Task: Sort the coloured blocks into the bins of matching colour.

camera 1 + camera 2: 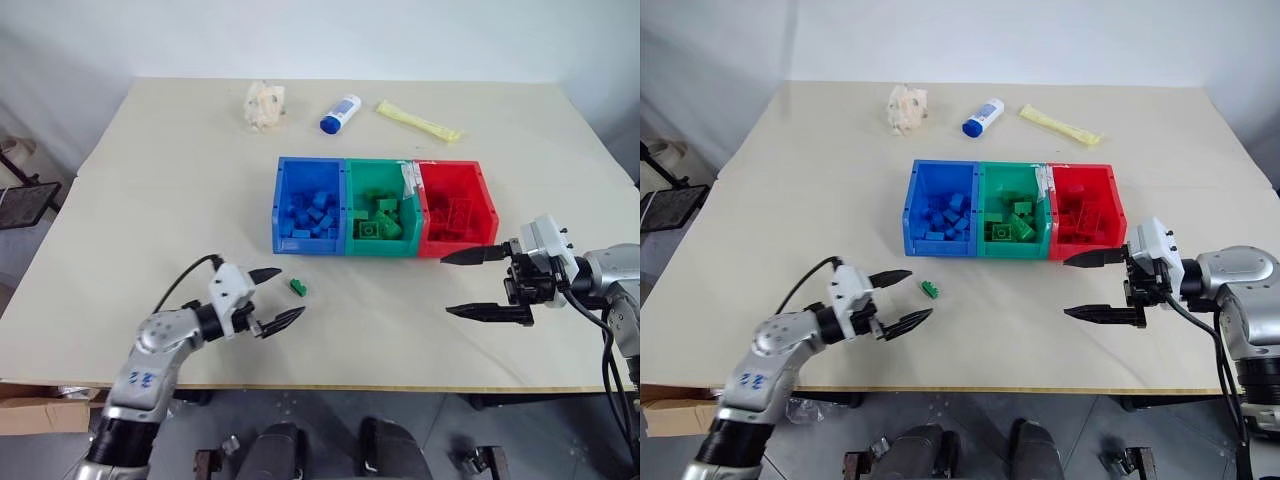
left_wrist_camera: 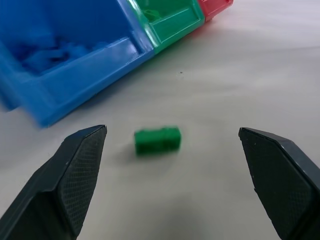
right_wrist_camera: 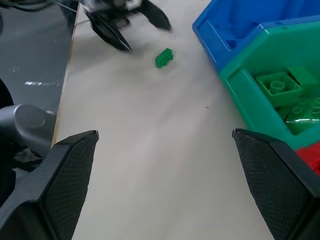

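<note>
Left eye view: bins [image 1: 345, 250] hold matching blocks.
Left: one green block [image 1: 297, 287] on bench [image 1: 150, 200], near the blue bin.
Jaws: left gripper [image 1: 272, 297], right gripper [image 1: 478, 283] wide, empty.

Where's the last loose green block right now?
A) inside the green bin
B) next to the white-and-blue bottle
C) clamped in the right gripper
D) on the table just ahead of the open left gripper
D: the green block lies on the bare table in front of the blue bin, just ahead of the left gripper, whose fingers stand open and do not touch it.
</note>
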### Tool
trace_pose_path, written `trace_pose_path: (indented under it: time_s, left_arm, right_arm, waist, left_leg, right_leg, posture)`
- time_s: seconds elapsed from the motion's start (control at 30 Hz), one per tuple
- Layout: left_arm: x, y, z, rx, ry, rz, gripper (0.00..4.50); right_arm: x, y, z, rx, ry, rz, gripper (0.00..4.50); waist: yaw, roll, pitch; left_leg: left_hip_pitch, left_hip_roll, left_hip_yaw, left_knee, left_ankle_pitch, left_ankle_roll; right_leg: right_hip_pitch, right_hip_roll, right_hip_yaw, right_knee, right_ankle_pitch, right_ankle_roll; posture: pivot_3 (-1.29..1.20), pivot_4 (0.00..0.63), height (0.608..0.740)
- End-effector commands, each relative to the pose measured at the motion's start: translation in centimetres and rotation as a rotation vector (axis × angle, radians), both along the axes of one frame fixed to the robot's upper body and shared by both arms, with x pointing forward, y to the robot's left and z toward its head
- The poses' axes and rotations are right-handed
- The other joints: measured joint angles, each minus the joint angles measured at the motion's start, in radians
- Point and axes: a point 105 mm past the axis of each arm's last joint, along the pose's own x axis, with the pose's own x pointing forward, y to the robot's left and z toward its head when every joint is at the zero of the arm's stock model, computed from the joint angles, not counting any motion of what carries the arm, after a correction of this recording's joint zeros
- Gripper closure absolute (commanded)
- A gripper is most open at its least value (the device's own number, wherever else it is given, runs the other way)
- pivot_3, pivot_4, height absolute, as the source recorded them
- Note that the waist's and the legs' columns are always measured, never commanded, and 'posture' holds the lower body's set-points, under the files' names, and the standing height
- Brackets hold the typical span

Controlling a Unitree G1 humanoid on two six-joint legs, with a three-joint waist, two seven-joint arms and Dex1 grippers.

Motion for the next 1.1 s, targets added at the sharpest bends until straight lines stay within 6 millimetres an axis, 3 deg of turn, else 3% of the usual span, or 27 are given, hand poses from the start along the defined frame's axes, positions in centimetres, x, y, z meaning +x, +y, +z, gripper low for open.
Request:
trace_pose_path:
  time_s: [0.03, 0.23, 0.33, 0.6, 0.73, 0.9, 0.97, 1.1]
  left_arm:
    - [1.5, -0.4, -1.0, 0.026, -0.005, 0.033, 0.00]
    - [2.1, -1.4, -2.9, 0.061, 0.079, 0.010, 0.00]
    - [2.2, -1.3, -3.3, 0.071, 0.103, 0.017, 0.60]
    - [1.8, -1.0, -2.7, 0.086, 0.091, 0.009, 3.07]
    - [1.8, -2.1, -1.1, 0.070, 0.046, -0.032, 3.08]
    - [2.3, -5.4, 3.2, 0.005, -0.078, -0.125, 3.08]
    - [2.4, -6.1, 4.2, -0.011, -0.102, -0.144, 3.08]
    - [2.8, -8.5, 8.1, -0.094, -0.176, -0.206, 3.08]
  right_arm:
    - [-0.5, -0.3, 1.2, 0.008, -0.042, -0.012, 0.01]
    - [-0.8, -0.7, 1.0, 0.015, -0.042, -0.047, 0.01]
    - [-0.9, -0.7, 1.0, 0.018, -0.043, -0.051, 0.00]
    - [-0.6, -1.3, 1.2, 0.027, -0.056, -0.074, 0.00]
    - [-0.5, -1.3, 1.2, 0.033, -0.065, -0.085, 0.00]
    - [-0.2, -1.4, 2.1, 0.093, -0.103, -0.122, 0.00]
    - [-0.1, -1.2, 2.9, 0.140, -0.123, -0.143, 0.00]
    - [0.2, -1.5, 4.5, 0.239, -0.182, -0.217, 0.00]
  waist:
    - [0.000, 0.000, 0.000]
    - [0.003, 0.000, 0.000]
    - [0.008, 0.001, -0.001]
    - [0.004, 0.002, -0.001]
    - [0.001, 0.002, -0.001]
    - [0.012, 0.001, -0.001]
    - [0.013, 0.001, -0.001]
    - [0.016, 0.001, 0.000]
  left_leg:
    - [0.000, 0.000, 0.000, 0.000, 0.000, 0.000]
    - [0.001, 0.000, 0.001, 0.000, 0.000, 0.000]
    - [0.002, 0.000, 0.000, 0.001, 0.000, 0.001]
    - [0.003, 0.000, -0.003, 0.001, 0.000, 0.000]
    - [0.003, 0.000, -0.003, 0.001, 0.000, 0.000]
    - [0.000, -0.001, -0.005, 0.002, 0.000, 0.001]
    - [0.000, -0.001, -0.005, 0.002, 0.000, 0.001]
    - [0.000, -0.001, -0.004, 0.001, 0.000, 0.001]
  right_leg:
    - [0.000, 0.000, 0.000, 0.000, 0.000, 0.000]
    - [0.000, 0.000, 0.000, 0.001, 0.000, 0.000]
    - [0.002, -0.001, 0.001, 0.001, 0.000, 0.000]
    - [0.004, -0.007, 0.002, -0.001, 0.000, 0.000]
    - [0.004, -0.007, 0.002, -0.001, 0.000, 0.000]
    - [0.004, -0.007, 0.000, -0.001, 0.000, 0.000]
    - [0.004, -0.007, 0.000, -0.002, 0.000, 0.000]
    - [0.004, 0.000, 0.000, -0.002, 0.000, 0.000]
  posture:
    - [0.00, 0.150, 0.740]
    - [0.00, 0.150, 0.740]
    - [0.00, 0.150, 0.740]
    - [0.00, 0.150, 0.740]
    - [0.00, 0.150, 0.740]
    - [0.00, 0.150, 0.740]
    - [0.00, 0.150, 0.740]
    - [0.00, 0.150, 0.740]
